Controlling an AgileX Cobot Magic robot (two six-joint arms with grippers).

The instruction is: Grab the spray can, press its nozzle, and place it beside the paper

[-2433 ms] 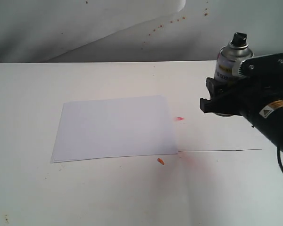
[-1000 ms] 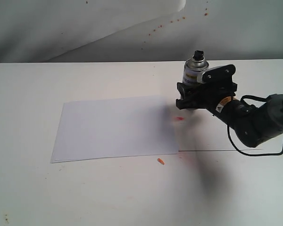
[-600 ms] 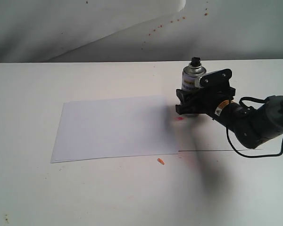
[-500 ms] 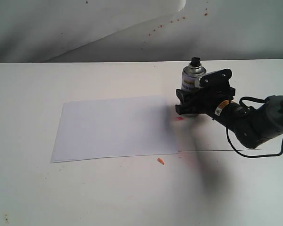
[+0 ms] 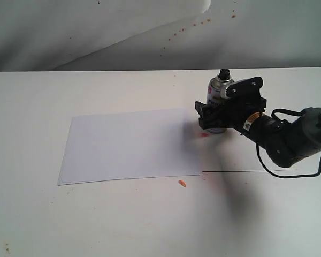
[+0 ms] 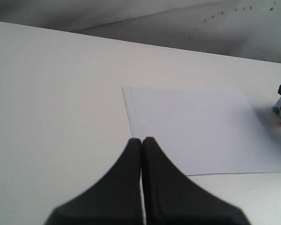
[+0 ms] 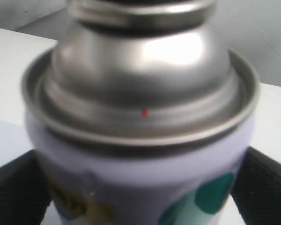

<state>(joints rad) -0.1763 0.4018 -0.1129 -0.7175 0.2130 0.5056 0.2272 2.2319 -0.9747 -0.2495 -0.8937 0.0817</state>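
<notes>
Right pincer (image 5: 215,116) is clamped on the spray can (image 5: 218,90), one finger on each side of the body. Can is upright, just off the paper's (image 5: 131,144) edge near a far corner, not on it. The base touches the worktop (image 5: 96,214). Black nozzle (image 5: 223,73) on top. Left pincer (image 6: 141,143) has tips together, empty, up in the air, well away from the paper. Red smear (image 5: 204,135) lies between paper and can.
</notes>
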